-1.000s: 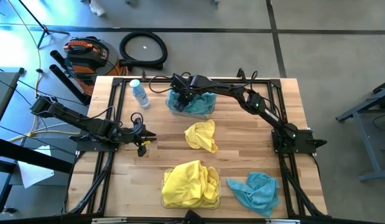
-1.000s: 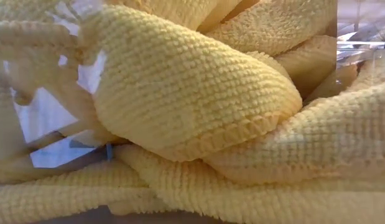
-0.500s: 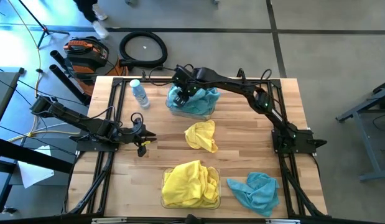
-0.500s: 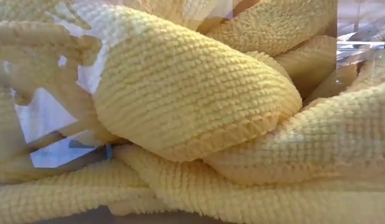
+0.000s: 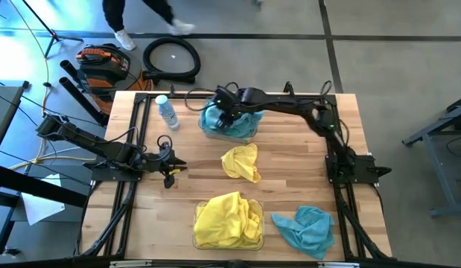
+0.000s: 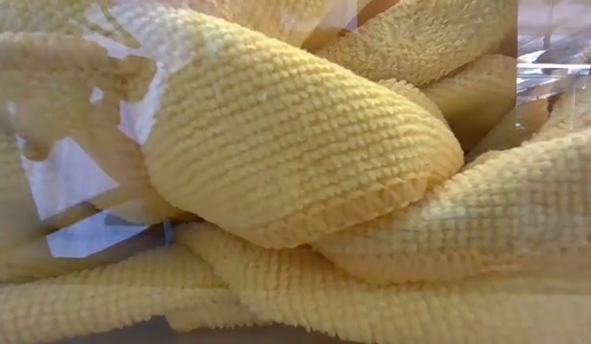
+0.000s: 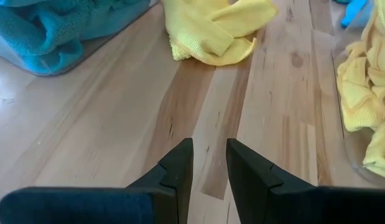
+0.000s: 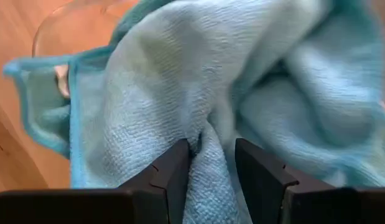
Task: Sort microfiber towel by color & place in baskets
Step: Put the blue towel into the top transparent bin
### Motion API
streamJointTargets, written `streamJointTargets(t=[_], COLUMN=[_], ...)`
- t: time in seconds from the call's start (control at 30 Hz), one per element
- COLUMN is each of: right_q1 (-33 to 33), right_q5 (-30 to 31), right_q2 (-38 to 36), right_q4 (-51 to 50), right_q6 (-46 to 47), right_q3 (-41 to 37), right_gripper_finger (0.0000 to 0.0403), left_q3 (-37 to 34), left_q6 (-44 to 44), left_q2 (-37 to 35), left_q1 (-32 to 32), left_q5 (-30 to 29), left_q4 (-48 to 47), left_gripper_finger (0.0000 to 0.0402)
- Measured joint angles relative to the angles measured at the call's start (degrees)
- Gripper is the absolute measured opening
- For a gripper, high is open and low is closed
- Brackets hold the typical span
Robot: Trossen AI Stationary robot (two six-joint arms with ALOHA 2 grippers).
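The right pincer (image 5: 227, 117) is over the clear basket (image 5: 249, 137) at the far edge of the desk (image 5: 290, 179), fingers apart w/ a fold of teal towel (image 8: 242, 81) pinched up between them; it looks to me released, not clenched. The left pincer (image 7: 209, 163) waits near the left edge, slightly open, holding nothing. The loose yellow towel (image 5: 241, 162) lies mid-desk, just toward the near edge from the right pincer, long axis approx. far-to-near. The yellow basket (image 5: 260, 242) sits at the near edge; a loose teal towel (image 5: 304, 229) lies toward the near right corner. The right arm seems nearer to that teal towel.
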Motion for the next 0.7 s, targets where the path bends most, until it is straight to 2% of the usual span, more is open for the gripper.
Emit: streamJointTargets(t=[0.23, 0.4, 0.5, 0.7], right_q1=[-2.56, -3.39, -3.30, -4.50], right_q5=[-1.02, -5.30, -5.20, -2.44], right_q2=[-17.46, -26.82, -27.31, -25.53], right_q4=[28.59, 53.31, 59.27, 61.57], right_q6=[4.04, 5.06, 5.23, 6.41], right_q3=[-29.77, -47.27, -52.68, -56.44], right_gripper_finger=[0.0129, 0.0129, 0.0129, 0.0129], left_q3=[0.00, 0.00, 0.00, 0.00], left_q6=[-0.08, -0.08, -0.08, -0.10], left_q2=[0.00, 0.00, 0.00, 0.00], left_q1=[0.00, 0.00, 0.00, 0.00], left_q5=[0.00, -0.64, -1.12, -1.25], left_q4=[-0.46, -0.45, -0.36, 0.10], left_gripper_finger=[0.0085, 0.0085, 0.0085, 0.0085])
